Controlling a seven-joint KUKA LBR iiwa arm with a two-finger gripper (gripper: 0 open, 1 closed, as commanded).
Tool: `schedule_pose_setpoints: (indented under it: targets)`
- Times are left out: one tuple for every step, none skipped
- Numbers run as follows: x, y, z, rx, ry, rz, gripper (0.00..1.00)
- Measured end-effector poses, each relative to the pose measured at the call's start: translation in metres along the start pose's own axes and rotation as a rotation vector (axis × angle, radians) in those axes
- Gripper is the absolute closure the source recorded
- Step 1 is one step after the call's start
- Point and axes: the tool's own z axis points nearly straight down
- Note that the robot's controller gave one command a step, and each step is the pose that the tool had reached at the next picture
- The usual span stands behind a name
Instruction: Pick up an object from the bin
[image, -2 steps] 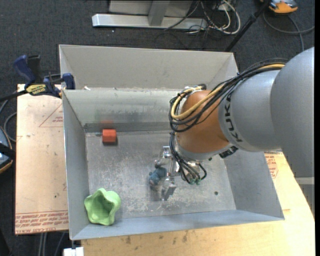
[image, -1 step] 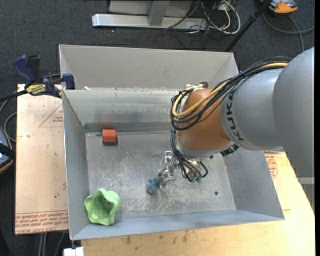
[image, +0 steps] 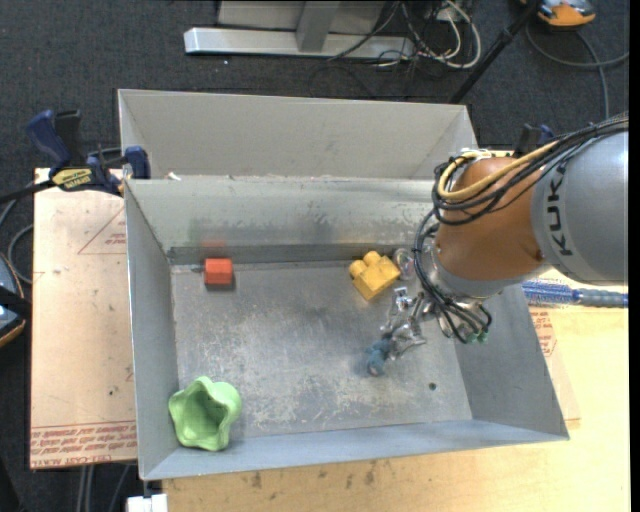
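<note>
Your hand (image: 390, 348) hangs low in the bin (image: 300, 400), right of centre; whether it is released or clenched you cannot tell. The yellow block (image: 372, 274) just beside it, near the back wall, looks light, stiff and smooth, so take it across its flat sides.

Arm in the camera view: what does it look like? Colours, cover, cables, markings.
The arm is silver-grey with dark lettering, "KU" readable. An orange rounded cover sits at the wrist, with black and yellowish cables looped over it; thin dark wires hang beneath. The claw is small, bare metal.
</note>
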Motion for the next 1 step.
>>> schedule_pose_setpoints:
  targets:
    - [0.0069,0.0008,-0.1086,-0.001,-0.007,-0.146,1.00]
